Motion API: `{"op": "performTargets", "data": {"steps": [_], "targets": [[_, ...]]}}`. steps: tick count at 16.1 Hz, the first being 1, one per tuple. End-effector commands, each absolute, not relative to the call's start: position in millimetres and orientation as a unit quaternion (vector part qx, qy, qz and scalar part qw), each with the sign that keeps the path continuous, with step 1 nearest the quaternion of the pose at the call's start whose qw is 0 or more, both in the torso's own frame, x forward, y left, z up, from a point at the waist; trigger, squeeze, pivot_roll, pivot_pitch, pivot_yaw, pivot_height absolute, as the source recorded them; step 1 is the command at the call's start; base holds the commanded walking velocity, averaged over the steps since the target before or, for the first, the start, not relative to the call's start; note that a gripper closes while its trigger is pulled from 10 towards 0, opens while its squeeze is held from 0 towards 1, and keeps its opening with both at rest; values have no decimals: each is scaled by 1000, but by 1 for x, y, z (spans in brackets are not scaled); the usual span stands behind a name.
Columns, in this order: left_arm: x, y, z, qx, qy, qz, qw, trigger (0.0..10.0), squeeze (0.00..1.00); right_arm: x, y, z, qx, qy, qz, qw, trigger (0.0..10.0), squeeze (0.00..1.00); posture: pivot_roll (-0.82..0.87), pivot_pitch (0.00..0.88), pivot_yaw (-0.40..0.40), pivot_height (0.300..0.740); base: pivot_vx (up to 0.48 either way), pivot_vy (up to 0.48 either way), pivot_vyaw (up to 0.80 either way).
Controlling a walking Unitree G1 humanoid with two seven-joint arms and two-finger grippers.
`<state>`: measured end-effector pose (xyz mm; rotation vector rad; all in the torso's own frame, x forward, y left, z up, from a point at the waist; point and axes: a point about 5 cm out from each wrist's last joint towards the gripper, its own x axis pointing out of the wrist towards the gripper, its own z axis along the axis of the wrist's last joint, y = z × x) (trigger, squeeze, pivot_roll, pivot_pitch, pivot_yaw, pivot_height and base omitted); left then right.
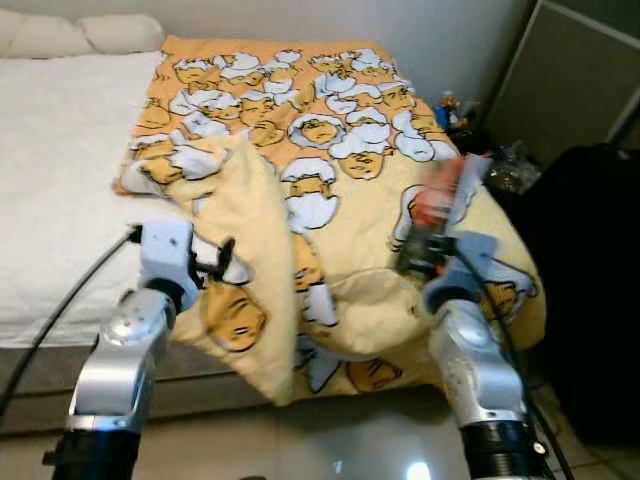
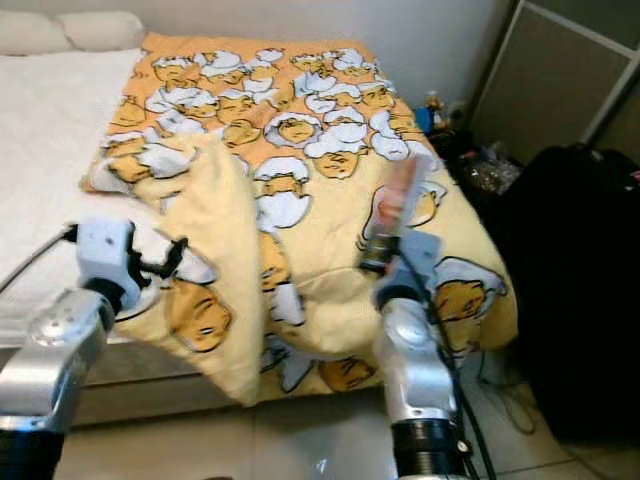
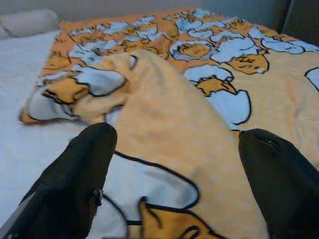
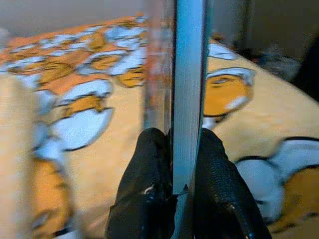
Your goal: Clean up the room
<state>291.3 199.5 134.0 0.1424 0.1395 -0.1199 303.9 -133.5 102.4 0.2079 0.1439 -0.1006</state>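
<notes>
Where blurred overhead, right hand (image 4: 173, 164) clamping book (image 4: 187, 84)

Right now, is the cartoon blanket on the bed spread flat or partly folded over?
Partly folded: the blanket has its near left corner flipped over, showing the plain yellow underside.

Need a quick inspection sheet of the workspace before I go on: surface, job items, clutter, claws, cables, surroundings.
Surface: bed, white sheet, pillows at the head.
Job's things: blanket spread over the bed, near corner folded back, edge hanging off; book.
Clutter: small items on the floor by the wall.
Claws: left claw open over the blanket; right claw shut on the book.
Cables: black cable along the left arm.
Surroundings: black bag, tiled floor.
</notes>
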Motion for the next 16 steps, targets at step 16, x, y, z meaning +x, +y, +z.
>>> {"op": "performTargets", "data": {"steps": [16], "targets": [[292,192,133,71,71,-75,992,10000,0,305,-145,111,94,49,-60,993,10000,0,57,0,-7,740,0,429,0]]}}
